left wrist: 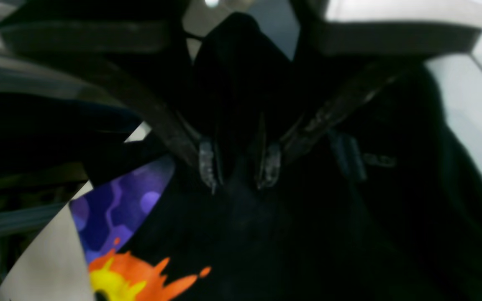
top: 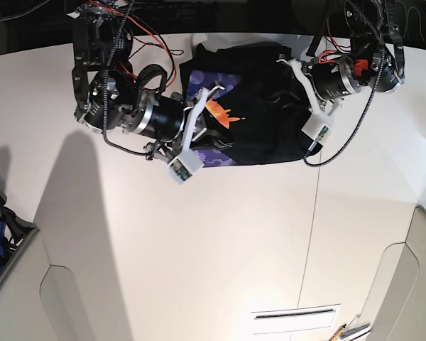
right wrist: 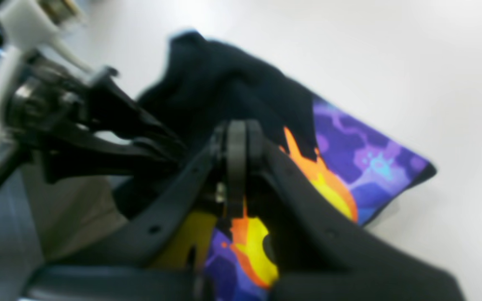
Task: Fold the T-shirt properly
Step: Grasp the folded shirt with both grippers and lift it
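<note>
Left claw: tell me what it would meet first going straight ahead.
The T-shirt, most likely: its plain black cloth lies right beyond the left claw's parted tips. How near, or whether they already touch, I can't tell.

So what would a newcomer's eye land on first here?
Probably the orange sun print on its purple patch, at the left of the black shirt in the base view. Next, the two bulky black arms reaching in from the top, one over each side of the shirt.
</note>
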`<state>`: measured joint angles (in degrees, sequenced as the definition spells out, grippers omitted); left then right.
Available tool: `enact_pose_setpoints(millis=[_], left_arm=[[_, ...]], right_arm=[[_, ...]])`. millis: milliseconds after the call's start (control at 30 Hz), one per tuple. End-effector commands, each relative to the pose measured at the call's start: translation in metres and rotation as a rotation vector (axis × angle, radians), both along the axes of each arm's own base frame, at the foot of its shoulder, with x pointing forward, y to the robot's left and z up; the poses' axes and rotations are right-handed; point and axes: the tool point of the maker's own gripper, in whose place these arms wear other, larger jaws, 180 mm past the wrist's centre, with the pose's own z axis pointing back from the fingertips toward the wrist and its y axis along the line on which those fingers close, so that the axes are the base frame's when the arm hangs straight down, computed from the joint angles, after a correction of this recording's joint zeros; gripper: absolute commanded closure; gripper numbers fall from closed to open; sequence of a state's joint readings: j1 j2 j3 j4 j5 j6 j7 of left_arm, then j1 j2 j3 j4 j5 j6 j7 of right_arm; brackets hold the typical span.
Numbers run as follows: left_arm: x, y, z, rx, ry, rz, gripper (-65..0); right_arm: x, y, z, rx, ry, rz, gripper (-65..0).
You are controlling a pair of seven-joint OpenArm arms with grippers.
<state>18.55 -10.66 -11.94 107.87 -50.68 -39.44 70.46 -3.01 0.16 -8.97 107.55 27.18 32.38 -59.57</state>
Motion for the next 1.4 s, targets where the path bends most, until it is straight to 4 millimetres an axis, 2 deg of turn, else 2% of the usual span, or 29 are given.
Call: enact_pose_setpoints(millis=[0,100,200,533,633,767,933,1033,1100,1233,1367], left_arm=[[0.002,0.0,0.003,-0.019,-0.013,0.004,-16.4],[0.001,0.002,-0.004,-0.024,0.012,0.014,-16.4],[0.005,0.002,-0.002,-0.035,-0.008,0.026,-16.4],[0.01,0.002,0.002,-0.045,-0.027,0.035,-16.4],[0.01,0.002,0.002,-0.042,-0.029,0.034,-16.4],[0.019,0.013,0.006,-0.025,-0.053,0.063,-16.4],[0.032,0.043,0.028,0.017,-0.136,0.146,-16.4],[0.038,0.057,0.045,0.022,-0.191,0.189,-16.4],[0.04,0.067,0.051,0.028,-0.209,0.215,-16.4],[0.041,0.079,0.054,0.038,-0.22,0.254,-16.4],[0.041,0.081,0.054,0.04,-0.221,0.258,-16.4]], right_arm=[[0.003,0.01,0.01,0.044,-0.029,0.018,0.0],[-0.01,0.02,-0.01,0.023,0.042,0.066,0.0],[-0.018,0.025,-0.026,0.009,0.096,0.092,0.0],[-0.036,0.047,-0.018,0.07,0.094,0.196,0.0],[-0.041,0.049,-0.03,0.013,0.105,0.212,0.0],[-0.035,0.034,-0.064,-0.092,0.141,0.154,0.0],[-0.043,0.021,-0.103,-0.124,0.259,0.112,0.0],[-0.044,0.011,-0.117,-0.135,0.319,0.064,0.0],[-0.035,-0.001,-0.121,-0.138,0.353,-0.031,0.0],[0.0,-0.04,-0.118,-0.101,0.37,-0.298,0.0],[0.029,-0.1,-0.109,-0.066,0.358,-0.561,0.0]])
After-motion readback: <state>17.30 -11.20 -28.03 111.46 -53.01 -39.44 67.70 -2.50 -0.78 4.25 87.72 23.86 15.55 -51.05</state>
